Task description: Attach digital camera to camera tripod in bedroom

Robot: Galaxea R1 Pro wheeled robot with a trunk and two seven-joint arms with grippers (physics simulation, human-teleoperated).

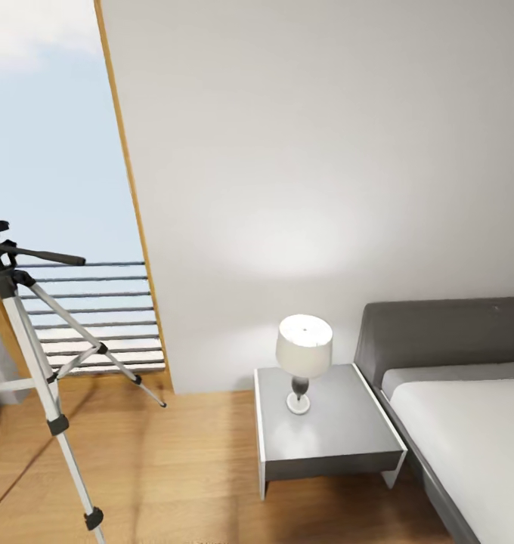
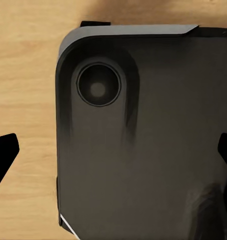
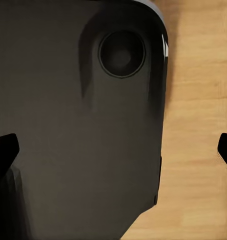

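Head view: your camera tripod stands by the window, well left of the nightstand, lamp and bed.

Left wrist view: your left gripper hangs released, empty, above the robot's dark base.

Right wrist view: your right gripper likewise, fingers spread.

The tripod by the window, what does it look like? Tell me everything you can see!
The camera tripod stands on the light wood floor at the head view's left edge, before the railed window. Its silver telescoping legs have black joints and black feet and spread wide. On top sits a black head with a long black handle pointing toward the wall. Nothing is mounted on it. Part of it is cut off by the picture's edge.
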